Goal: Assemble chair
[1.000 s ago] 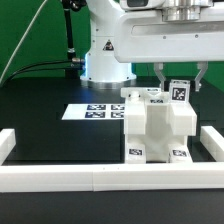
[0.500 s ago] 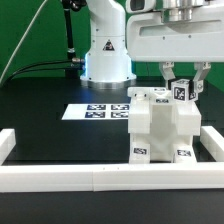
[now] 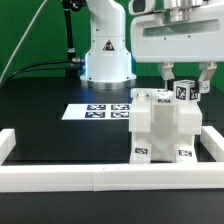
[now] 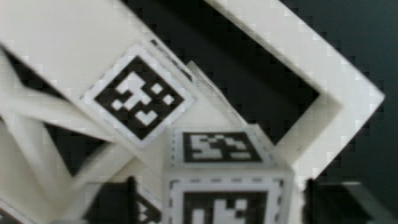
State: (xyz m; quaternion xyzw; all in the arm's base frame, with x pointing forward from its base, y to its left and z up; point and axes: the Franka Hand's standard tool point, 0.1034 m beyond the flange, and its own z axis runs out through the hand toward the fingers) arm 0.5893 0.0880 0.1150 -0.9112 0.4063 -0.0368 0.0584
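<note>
White blocky plastic chair (image 3: 160, 125): upright on black tabletop (image 3: 40, 125)
Hand (image 3: 186, 78): released, jaws flanking small white tagged plastic cube (image 3: 183, 92) on top

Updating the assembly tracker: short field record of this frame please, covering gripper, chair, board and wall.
gripper: open, astride the tagged top part, apparently not clamping it
chair: partly built white block, upright, exterior view's right
tagged top part: sits atop the chair
marker board: flat on table, exterior view's left of chair
border wall: along the near table edge
</note>
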